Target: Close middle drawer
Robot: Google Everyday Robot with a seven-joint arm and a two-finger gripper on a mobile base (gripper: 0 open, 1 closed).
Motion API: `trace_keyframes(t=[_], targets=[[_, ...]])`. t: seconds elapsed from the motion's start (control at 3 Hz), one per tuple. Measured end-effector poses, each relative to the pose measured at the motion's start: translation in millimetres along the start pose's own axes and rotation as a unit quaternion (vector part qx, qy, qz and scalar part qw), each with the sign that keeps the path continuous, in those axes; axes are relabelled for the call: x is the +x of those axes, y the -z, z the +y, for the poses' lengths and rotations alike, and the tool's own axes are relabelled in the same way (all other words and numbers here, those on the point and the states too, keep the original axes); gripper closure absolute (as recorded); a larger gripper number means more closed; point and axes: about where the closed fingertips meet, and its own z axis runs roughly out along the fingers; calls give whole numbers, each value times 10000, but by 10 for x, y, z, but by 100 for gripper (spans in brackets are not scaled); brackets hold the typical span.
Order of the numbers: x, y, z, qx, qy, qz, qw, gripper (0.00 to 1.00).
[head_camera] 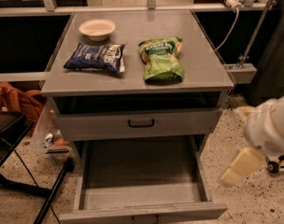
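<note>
The middle drawer (139, 174) is pulled far out of the grey cabinet (132, 80). Its long shallow grey tray is empty, and its low front (142, 213) lies at the bottom edge of the view, where the black handle barely shows. Above it, the taller-fronted top drawer (139, 123) with a black handle stands slightly out. My gripper (239, 168), cream-coloured under the white arm (270, 127), hangs to the right of the open middle drawer, just outside its right side wall and apart from it.
On the cabinet top lie a white bowl (97, 29), a blue chip bag (96, 58) and a green snack bag (161, 59). An orange cloth (13, 101) and black stand legs (20, 171) are on the left. Cables and a rail (235, 13) are at the back right. The floor is speckled.
</note>
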Motion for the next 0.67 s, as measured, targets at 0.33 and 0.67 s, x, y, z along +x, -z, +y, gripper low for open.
trace_keyframes(t=[0.33, 0.67], targets=[[238, -682, 276, -276, -174, -609, 9976, 0], [338, -1223, 443, -244, -389, -1059, 9933, 0]])
